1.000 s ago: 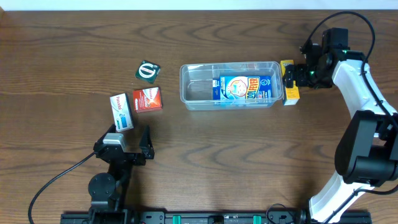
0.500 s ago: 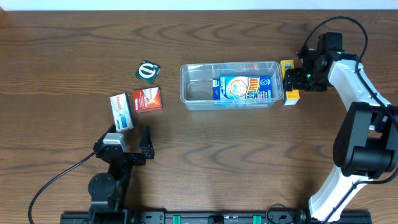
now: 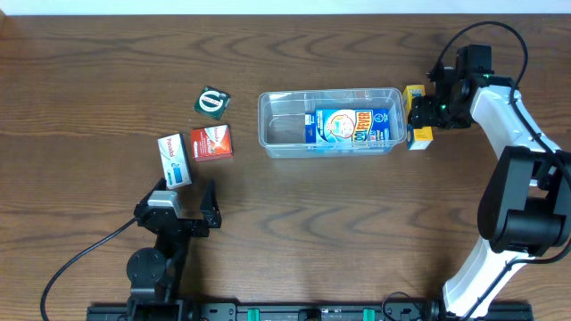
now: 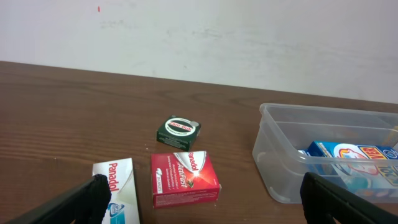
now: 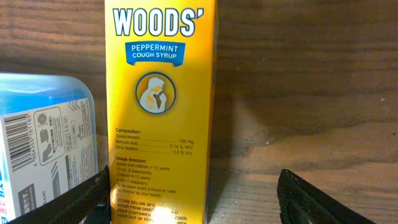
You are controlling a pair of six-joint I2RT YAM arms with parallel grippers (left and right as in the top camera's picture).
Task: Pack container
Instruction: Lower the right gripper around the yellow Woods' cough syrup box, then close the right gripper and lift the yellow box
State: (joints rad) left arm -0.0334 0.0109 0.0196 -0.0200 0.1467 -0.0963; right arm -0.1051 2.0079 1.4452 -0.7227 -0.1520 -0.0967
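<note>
The clear plastic container (image 3: 328, 122) lies at the table's middle with a blue box (image 3: 352, 126) inside it; it also shows in the left wrist view (image 4: 323, 155). A yellow Woods' cough syrup box (image 3: 417, 118) lies just outside its right end, and fills the right wrist view (image 5: 163, 106). My right gripper (image 3: 426, 111) is open, its fingers on either side of the yellow box (image 5: 193, 199). My left gripper (image 3: 183, 207) is open and empty near the front left (image 4: 199, 202). A white Panadol box (image 3: 174, 159), a red Panadol box (image 3: 211, 142) and a green box (image 3: 211, 102) lie left of the container.
The small boxes show in the left wrist view: white (image 4: 118, 190), red (image 4: 183, 178), green (image 4: 178, 129). A pale wall (image 4: 199, 37) rises behind the table's far edge. A black cable (image 3: 80, 259) runs from the left arm's wrist.
My right gripper has closed in on the yellow box and nudged it slightly. The left arm has not moved.
</note>
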